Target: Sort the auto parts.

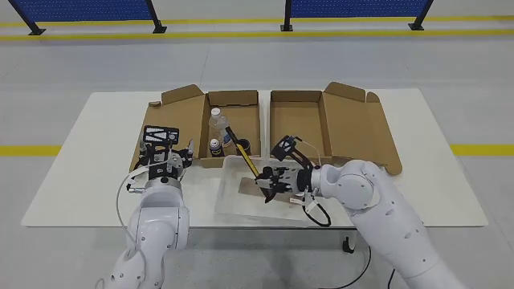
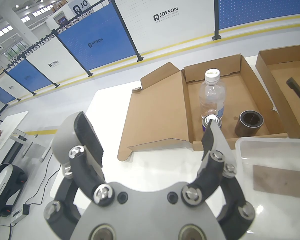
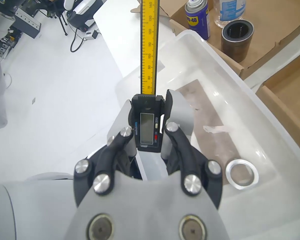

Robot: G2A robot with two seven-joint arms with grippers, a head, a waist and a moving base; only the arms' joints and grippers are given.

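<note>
The caliper [image 3: 149,58] is clamped by the right tool [image 3: 150,101] — it should be carried level, clear of the bin [image 3: 190,34]; left tool [image 2: 145,121] spread, empty.

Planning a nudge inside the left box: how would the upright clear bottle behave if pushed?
The clear bottle is tall and narrow, so it probably tips easily. Its smooth round body would likely roll once down, maybe knocking the spray can beside it.
</note>
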